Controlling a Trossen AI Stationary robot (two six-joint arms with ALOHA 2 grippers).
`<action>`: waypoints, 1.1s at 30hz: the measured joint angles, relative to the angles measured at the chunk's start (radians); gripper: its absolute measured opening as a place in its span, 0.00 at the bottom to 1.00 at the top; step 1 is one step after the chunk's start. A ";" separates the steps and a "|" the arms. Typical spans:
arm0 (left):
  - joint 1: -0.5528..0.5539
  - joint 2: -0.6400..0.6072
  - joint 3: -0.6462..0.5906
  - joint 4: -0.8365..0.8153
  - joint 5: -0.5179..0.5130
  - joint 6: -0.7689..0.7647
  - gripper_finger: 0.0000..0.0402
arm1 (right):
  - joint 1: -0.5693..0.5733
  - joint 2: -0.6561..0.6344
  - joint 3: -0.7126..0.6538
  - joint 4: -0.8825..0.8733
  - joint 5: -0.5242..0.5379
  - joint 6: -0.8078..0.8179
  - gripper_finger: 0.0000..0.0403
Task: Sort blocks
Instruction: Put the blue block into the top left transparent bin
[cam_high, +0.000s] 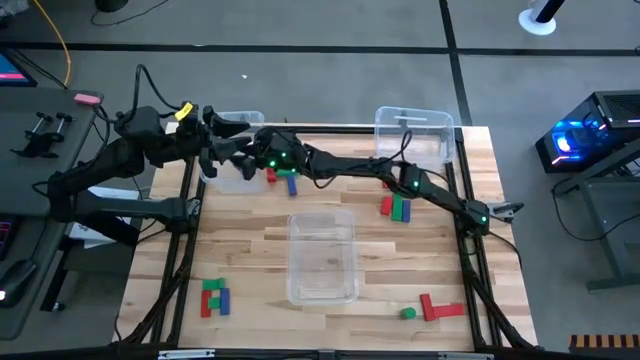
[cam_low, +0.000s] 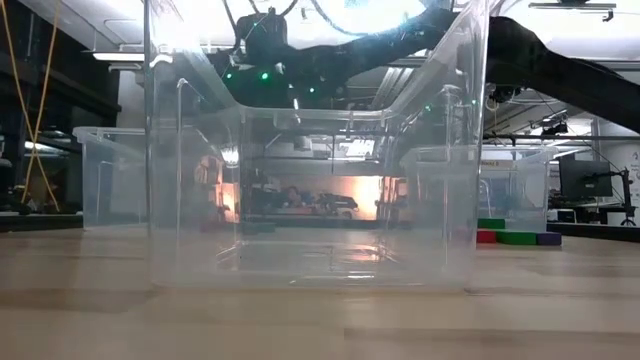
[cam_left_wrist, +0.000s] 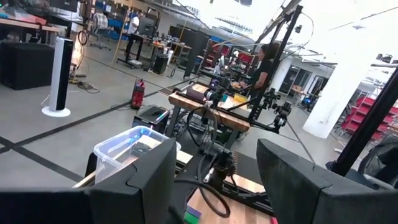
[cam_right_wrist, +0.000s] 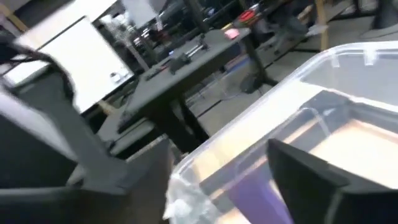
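My right gripper (cam_high: 240, 160) reaches across the table to the clear bin (cam_high: 232, 150) at the far left and hangs over it, its fingers apart (cam_right_wrist: 217, 186). A blurred blue block (cam_right_wrist: 252, 186) shows between those fingers, by the bin's wall (cam_right_wrist: 261, 118). A red block (cam_high: 271, 175) and a blue block (cam_high: 291, 184) lie on the table beside that bin. My left gripper (cam_high: 232, 128) is open and empty (cam_left_wrist: 214, 180) above the bin's far side. Other blocks lie in groups at mid right (cam_high: 398, 207), near left (cam_high: 214, 297) and near right (cam_high: 436, 308). My right gripper has the blue block (cam_right_wrist: 252, 186) between its open fingers, close to one finger (cam_right_wrist: 311, 177). Whether that finger touches the block cannot be told.
A clear bin (cam_high: 322, 290) stands mid-table and fills the low view (cam_low: 180, 200). Another clear bin (cam_high: 412, 122) stands at the far right. The right arm (cam_high: 400, 180) spans the table's far half. A metal frame (cam_high: 185, 200) lines the table's edges.
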 joint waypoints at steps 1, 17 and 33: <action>0.000 0.000 0.000 0.000 0.000 0.004 0.53 | -0.006 -0.009 0.000 -0.005 -0.015 0.000 0.72; -0.043 -0.037 0.000 -0.200 0.083 -0.012 0.53 | -0.085 -0.393 -0.003 -0.964 -0.059 -0.539 0.69; -0.683 0.347 0.000 -0.867 -0.137 -0.758 0.53 | 0.028 -0.744 -0.005 -1.618 0.207 -0.626 0.66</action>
